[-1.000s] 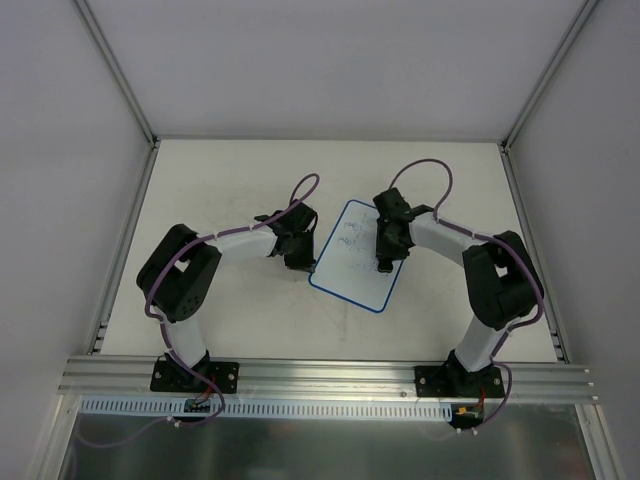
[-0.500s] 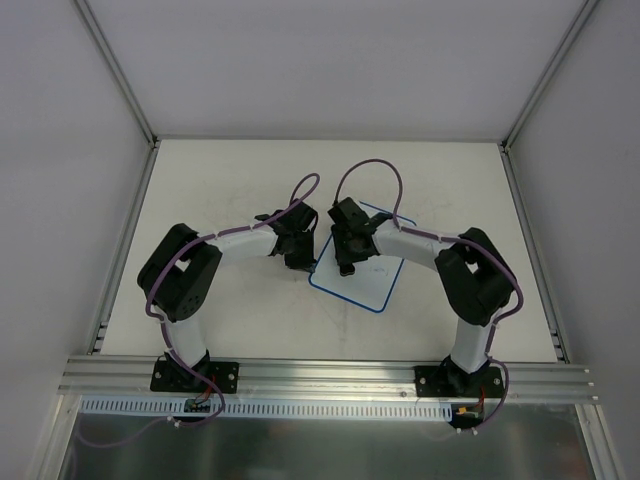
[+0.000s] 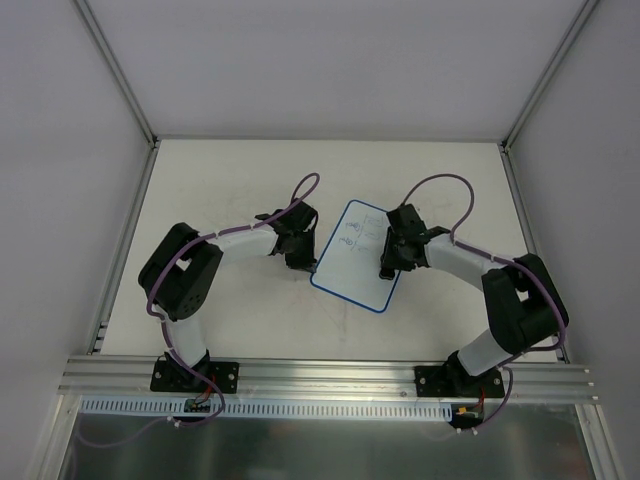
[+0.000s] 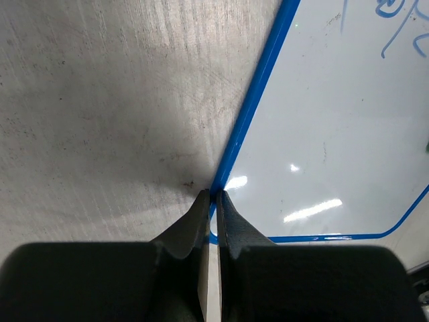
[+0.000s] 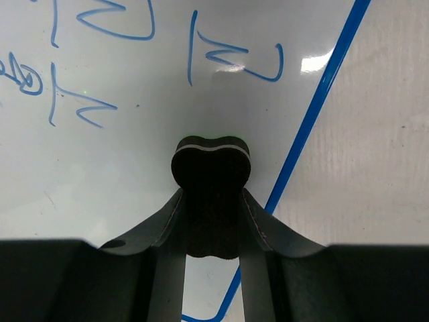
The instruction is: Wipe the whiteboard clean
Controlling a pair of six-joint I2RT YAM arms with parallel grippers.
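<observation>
The whiteboard (image 3: 352, 278), white with a thin blue rim, lies tilted on the table between the two arms. Blue handwritten marks (image 3: 350, 232) sit on its far part and show close up in the right wrist view as marks (image 5: 234, 57). My right gripper (image 3: 390, 262) is over the board's right side, shut on a black eraser block (image 5: 211, 168) whose felt presses on the whiteboard (image 5: 100, 161) just inside the right rim. My left gripper (image 3: 305, 262) is shut, and its fingertips (image 4: 204, 200) rest on the blue left rim of the whiteboard (image 4: 322, 121) near the near-left corner.
The scuffed white table (image 3: 230, 180) is fenced by white walls and aluminium posts (image 3: 120, 75). An aluminium rail (image 3: 330, 375) runs along the near edge and carries both arm bases. Purple cables loop above each wrist.
My right gripper swept the eraser left across the board, then back to the right edge. The left arm and the board have stayed put.
</observation>
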